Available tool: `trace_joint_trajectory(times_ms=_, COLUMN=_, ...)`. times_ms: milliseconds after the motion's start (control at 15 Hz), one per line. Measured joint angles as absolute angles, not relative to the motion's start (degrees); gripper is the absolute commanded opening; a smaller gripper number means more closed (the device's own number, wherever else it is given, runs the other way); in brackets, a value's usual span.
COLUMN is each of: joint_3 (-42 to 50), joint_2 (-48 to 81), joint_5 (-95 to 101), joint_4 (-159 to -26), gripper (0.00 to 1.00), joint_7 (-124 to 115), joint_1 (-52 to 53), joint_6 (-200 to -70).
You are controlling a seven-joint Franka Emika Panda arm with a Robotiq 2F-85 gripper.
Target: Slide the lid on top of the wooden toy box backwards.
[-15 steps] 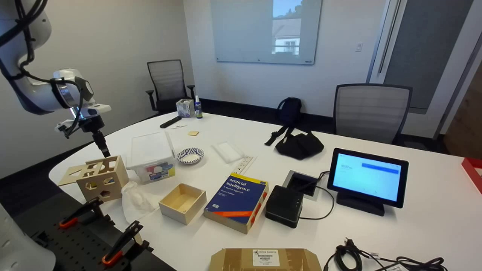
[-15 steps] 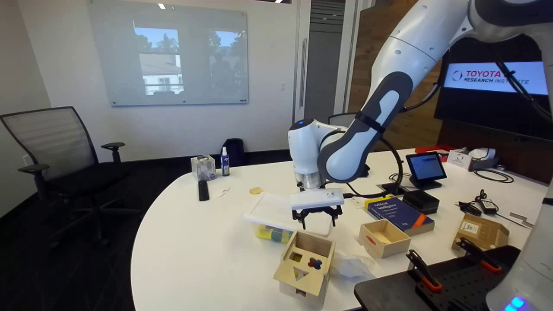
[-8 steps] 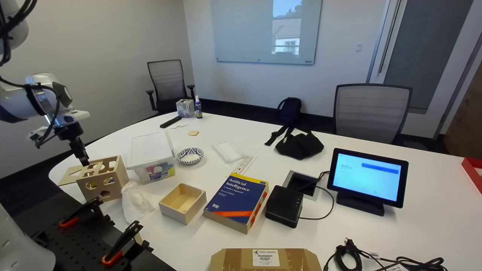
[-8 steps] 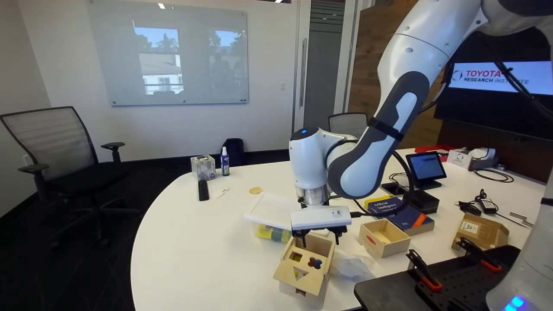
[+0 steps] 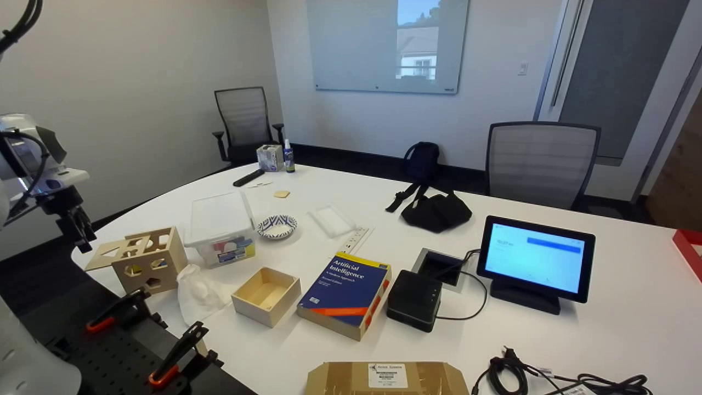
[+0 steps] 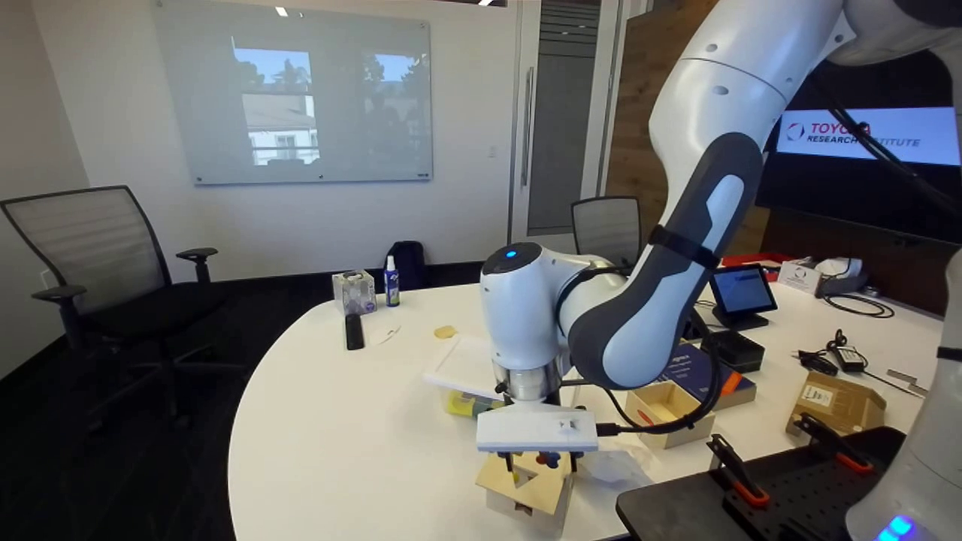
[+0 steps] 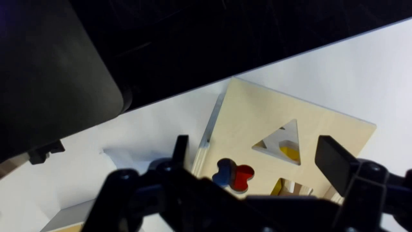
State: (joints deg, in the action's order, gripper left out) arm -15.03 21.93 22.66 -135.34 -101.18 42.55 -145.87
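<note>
The wooden toy box [image 5: 156, 269] stands on the white table, a pale cube with shape holes; it also shows in an exterior view [image 6: 555, 520]. Its lid [image 5: 104, 254] is slid partly off the top and overhangs one end, leaving part of the top uncovered. In the wrist view the lid [image 7: 257, 112] shows a triangle hole, a clover-like hole and part of another hole. My gripper [image 7: 252, 146] is open and empty, its fingers spread across the lid's width. In both exterior views the gripper [image 5: 85, 247] [image 6: 544, 463] is above the lid's overhanging part. Contact cannot be told.
A translucent white plastic container [image 5: 216, 230] stands right beside the box. A crumpled white bag [image 5: 200, 296] lies against its other side. A shallow wooden tray [image 5: 266, 296], a book [image 5: 345, 293] and black clamps [image 5: 123, 310] are nearby. The table edge runs close to the lid.
My open gripper has moved from over the uncovered end of the box, along its top, to the lid's overhanging end. The box and lid have not moved.
</note>
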Motion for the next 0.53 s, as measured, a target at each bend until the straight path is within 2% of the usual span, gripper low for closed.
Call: trace_joint_trajectory(times_ms=533, joint_3=-13.57, joint_2=27.04, joint_5=19.10, joint_4=-132.42, gripper=1.00, joint_7=-105.01, joint_1=46.65, joint_6=-149.87)
